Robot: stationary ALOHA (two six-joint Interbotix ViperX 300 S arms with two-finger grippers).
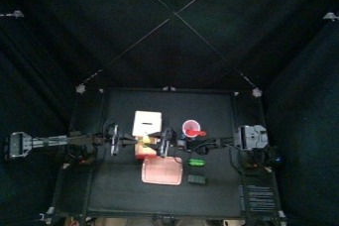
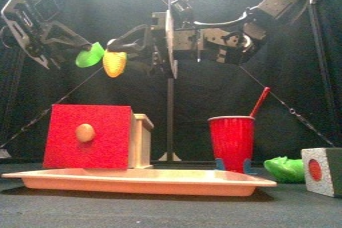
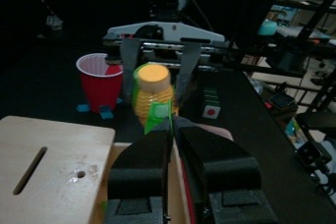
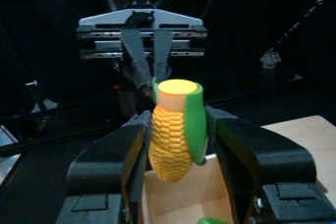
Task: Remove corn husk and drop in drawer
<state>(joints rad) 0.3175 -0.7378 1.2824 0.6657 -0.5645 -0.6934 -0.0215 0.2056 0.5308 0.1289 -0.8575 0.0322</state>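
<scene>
A small yellow corn cob (image 2: 115, 65) hangs in the air above the table, held between the two arms. Its light-green corn husk (image 2: 90, 56) sticks out on the left side. My left gripper (image 3: 164, 135) is shut on the husk (image 3: 156, 120) at the cob's near end. My right gripper (image 4: 180, 128) comes from the opposite side, and its jaws grip the cob (image 4: 171, 135) on both sides. A strip of husk (image 4: 195, 120) still lies along the cob. The drawer (image 2: 90, 137), a wooden box with a red front and a round knob, stands below, behind the tray (image 2: 140, 182).
A red cup (image 2: 231, 140) with a straw stands right of the drawer. Further right lie a bright-green object (image 2: 282, 168) and a grey cube (image 2: 322, 170) with a red dot. The wooden box top (image 3: 53, 164) lies to the left of my left gripper's fingers.
</scene>
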